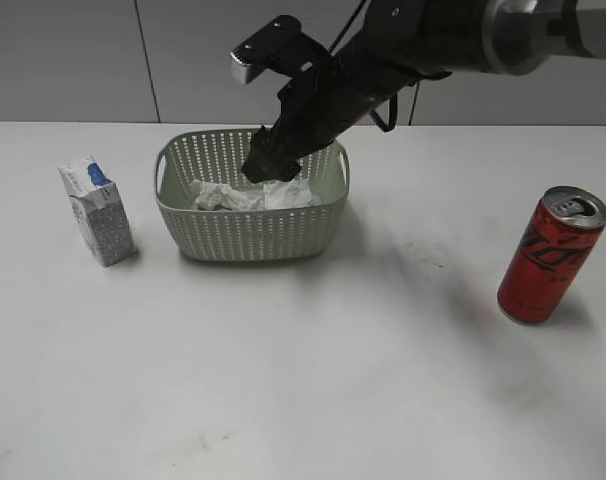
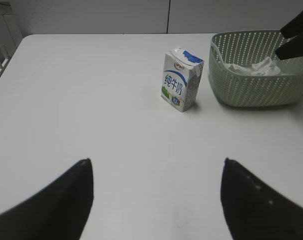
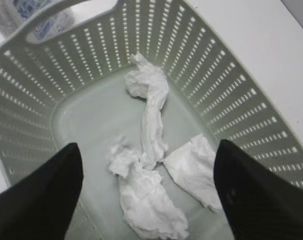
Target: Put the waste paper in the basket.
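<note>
Waste paper (image 3: 149, 165): three crumpled white wads, all lying on the floor of the basket; the long twisted one (image 3: 150, 112) stretched from near the far wall toward the middle, a lumpy one (image 3: 146, 202) touching its near end, a flatter one (image 3: 194, 170) just beside them toward the right wall. Seen as a white heap (image 1: 251, 195) above the rim in the exterior view.

Basket (image 1: 248, 235): pale sage-green, slotted walls, upright on the tabletop (image 1: 303, 380), toward the back and left of centre.

Right end effector (image 1: 271, 165): reached down over the basket from the upper right, tip at about rim height above the paper. Fingers (image 3: 39, 200) spread wide apart in the right wrist view, nothing held between them, the paper lying loose below.

Left end effector (image 2: 156, 200): held above bare tabletop, well apart from the basket. Fingers (image 2: 51, 205) apart, nothing between them.

Carton (image 1: 98, 212): small white-and-blue milk carton, upright, just left of the basket, not touching it.

Can (image 1: 551, 255): red drink can, upright, well apart from the basket at the right side of the tabletop.
</note>
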Robot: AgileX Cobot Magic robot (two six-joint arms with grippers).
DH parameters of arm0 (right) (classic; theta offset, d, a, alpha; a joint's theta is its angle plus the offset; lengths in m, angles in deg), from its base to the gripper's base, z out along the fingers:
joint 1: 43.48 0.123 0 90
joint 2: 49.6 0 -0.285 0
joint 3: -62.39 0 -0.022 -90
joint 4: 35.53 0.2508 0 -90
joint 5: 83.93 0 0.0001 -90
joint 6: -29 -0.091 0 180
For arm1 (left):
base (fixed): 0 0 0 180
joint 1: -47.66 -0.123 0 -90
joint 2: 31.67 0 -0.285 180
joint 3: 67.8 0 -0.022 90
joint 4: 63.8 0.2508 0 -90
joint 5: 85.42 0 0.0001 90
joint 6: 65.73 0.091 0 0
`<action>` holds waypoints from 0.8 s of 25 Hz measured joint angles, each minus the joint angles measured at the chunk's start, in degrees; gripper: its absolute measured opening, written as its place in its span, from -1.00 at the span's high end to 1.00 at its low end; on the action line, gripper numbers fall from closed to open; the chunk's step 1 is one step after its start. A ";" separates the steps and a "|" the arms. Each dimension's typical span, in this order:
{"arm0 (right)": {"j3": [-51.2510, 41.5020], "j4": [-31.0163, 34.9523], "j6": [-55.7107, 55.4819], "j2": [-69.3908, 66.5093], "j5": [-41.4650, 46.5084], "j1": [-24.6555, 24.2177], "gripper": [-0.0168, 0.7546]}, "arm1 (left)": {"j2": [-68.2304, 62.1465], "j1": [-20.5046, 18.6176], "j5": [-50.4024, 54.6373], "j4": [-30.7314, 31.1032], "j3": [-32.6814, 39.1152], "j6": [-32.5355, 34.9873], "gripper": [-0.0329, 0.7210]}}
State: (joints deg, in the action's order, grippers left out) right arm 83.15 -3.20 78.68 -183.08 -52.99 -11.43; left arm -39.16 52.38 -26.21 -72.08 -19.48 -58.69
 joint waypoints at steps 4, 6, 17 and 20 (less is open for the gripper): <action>0.00 -10.05 -9.92 3.35 1.05 -0.12 -0.69 | 0.00 0.00 0.00 0.00 0.00 0.00 -0.65; 0.00 -16.05 -17.03 5.79 2.29 -0.62 -0.69 | 0.00 0.00 0.00 0.00 0.00 0.00 -0.65; 0.00 -28.19 -41.91 10.66 25.84 -19.88 -0.58 | 0.00 0.00 0.00 0.00 0.00 0.00 -0.65; 0.00 -31.05 -44.09 10.68 33.43 -24.54 -0.56 | 0.00 0.00 0.00 0.00 0.00 0.00 -0.65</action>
State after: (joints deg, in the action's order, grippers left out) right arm 83.15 -34.26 34.59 -172.40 -19.57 -35.96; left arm -39.16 52.38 -26.21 -72.08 -19.48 -58.69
